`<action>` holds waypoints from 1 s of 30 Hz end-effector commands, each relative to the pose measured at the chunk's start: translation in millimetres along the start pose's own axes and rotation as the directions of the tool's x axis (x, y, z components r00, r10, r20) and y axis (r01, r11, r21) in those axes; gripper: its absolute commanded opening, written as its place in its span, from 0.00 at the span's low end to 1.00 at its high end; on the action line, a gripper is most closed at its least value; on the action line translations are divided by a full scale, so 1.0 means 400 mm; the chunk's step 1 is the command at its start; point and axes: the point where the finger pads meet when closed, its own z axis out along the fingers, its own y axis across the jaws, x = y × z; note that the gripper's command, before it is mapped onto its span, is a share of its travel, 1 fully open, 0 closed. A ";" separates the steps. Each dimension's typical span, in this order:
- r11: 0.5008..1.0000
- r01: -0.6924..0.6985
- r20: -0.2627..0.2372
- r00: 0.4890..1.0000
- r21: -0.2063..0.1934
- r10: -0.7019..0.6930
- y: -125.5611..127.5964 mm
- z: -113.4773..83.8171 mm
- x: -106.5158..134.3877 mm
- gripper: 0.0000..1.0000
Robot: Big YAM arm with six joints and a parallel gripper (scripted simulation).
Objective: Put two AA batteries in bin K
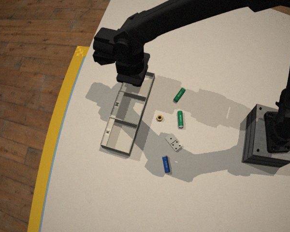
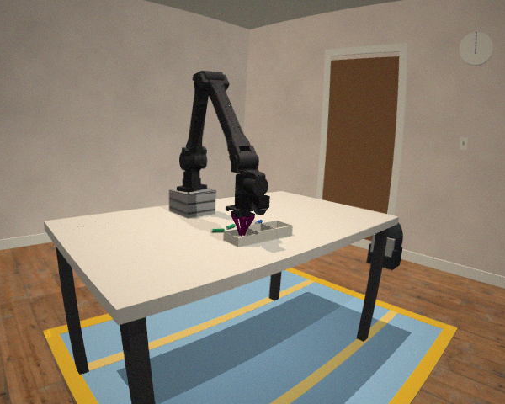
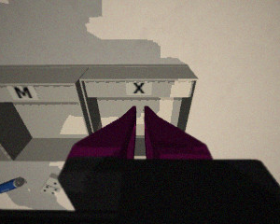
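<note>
One white table [image 2: 156, 256] on a blue-and-yellow rug [image 2: 252, 343] — wood floor, brown door [image 2: 360, 130] — fingers clenched, empty.

Top view: arm [image 1: 170, 22] hides bin X [image 1: 150, 79]; battery labels unreadable.

The arm [image 1: 190, 15] overhangs the X bin [image 1: 140, 83]; the K bin [image 1: 119, 138] lies open from above.

We hold our single arm [image 2: 226, 130] folded high from its base, wrist pointing straight down. Our gripper [image 3: 139, 122] has its purple fingers nearly together, only a thin slit between them, gripping nothing.
</note>
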 end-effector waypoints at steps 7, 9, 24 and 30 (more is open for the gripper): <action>1.000 -0.002 0.042 0.999 0.005 0.002 -0.014 -0.073 -0.053 0.08; 1.000 -0.002 0.037 0.999 0.004 0.002 -0.011 -0.080 -0.040 0.08; 1.000 -0.001 0.064 0.998 0.007 0.001 0.002 -0.186 -0.066 0.08; 1.000 0.000 -0.011 1.000 -0.001 0.000 0.008 -0.114 -0.005 0.08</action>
